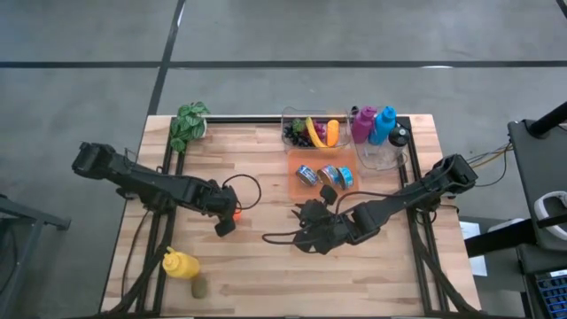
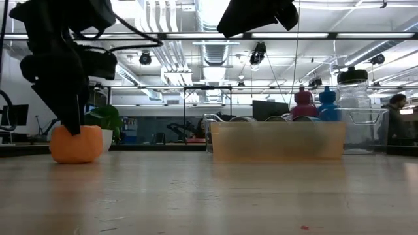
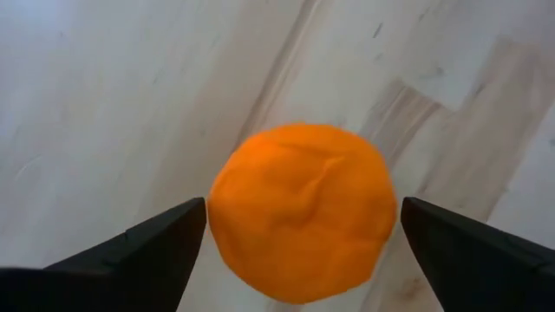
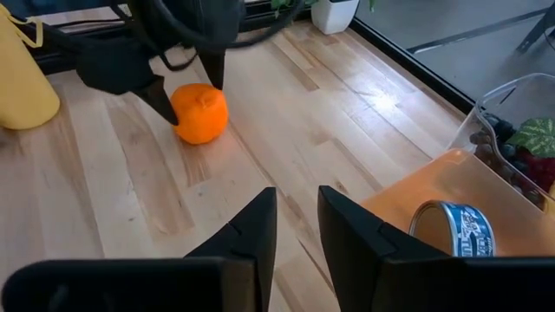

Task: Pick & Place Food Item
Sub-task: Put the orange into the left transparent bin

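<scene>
While the left arm reaches in from the tabletop's left edge, its left end effector (image 1: 229, 215) stands wide open, one finger on each side of the round orange fruit (image 3: 302, 212) resting on the light wooden tabletop (image 1: 257, 266). Near the middle, the right end effector (image 1: 312, 232) waits nearly closed, empty.

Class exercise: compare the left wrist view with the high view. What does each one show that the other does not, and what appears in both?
Only the left wrist view shows the orange's dimpled skin up close, lying on the table between the left gripper's open fingers. Only the high view shows the right gripper, the yellow bottle, the plant and the bins with cans and bottles. Both show the orange, the left gripper and the wooden table.
</scene>
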You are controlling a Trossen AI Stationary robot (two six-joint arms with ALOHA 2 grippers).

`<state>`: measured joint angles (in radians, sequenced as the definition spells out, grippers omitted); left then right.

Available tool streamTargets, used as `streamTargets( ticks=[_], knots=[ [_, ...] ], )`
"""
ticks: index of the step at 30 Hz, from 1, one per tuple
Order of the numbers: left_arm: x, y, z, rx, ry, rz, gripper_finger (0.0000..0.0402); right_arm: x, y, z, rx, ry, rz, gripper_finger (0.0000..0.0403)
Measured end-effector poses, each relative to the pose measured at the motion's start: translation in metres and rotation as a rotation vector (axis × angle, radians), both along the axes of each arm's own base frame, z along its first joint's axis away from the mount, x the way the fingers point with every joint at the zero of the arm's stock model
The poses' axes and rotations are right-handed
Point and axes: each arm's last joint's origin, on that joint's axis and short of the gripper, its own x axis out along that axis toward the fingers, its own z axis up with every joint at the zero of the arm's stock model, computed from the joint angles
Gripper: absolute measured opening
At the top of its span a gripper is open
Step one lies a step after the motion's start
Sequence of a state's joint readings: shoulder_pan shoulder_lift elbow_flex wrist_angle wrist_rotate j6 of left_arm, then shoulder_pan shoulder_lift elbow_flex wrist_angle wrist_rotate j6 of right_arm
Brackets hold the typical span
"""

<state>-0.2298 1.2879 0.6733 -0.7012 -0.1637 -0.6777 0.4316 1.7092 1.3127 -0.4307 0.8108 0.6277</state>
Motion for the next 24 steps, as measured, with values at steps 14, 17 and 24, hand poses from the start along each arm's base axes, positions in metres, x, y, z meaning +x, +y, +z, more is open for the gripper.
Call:
streamTargets(
  ticks=[14,17,24],
  knots=[
    [0.009,-0.002,-0.013,-0.006,0.027,0.002,0.0396,0.0,0.0,0.0,0.0,-0.001,0.0,0.0064],
    [0.009,-0.002,-0.013,-0.006,0.026,0.009,0.0385,0.0,0.0,0.0,0.0,-0.001,0.0,0.0069],
    [0.01,-0.002,-0.013,0.003,0.02,0.008,0.0327,0.0,0.0,0.0,0.0,-0.001,0.0,0.0082]
  ],
)
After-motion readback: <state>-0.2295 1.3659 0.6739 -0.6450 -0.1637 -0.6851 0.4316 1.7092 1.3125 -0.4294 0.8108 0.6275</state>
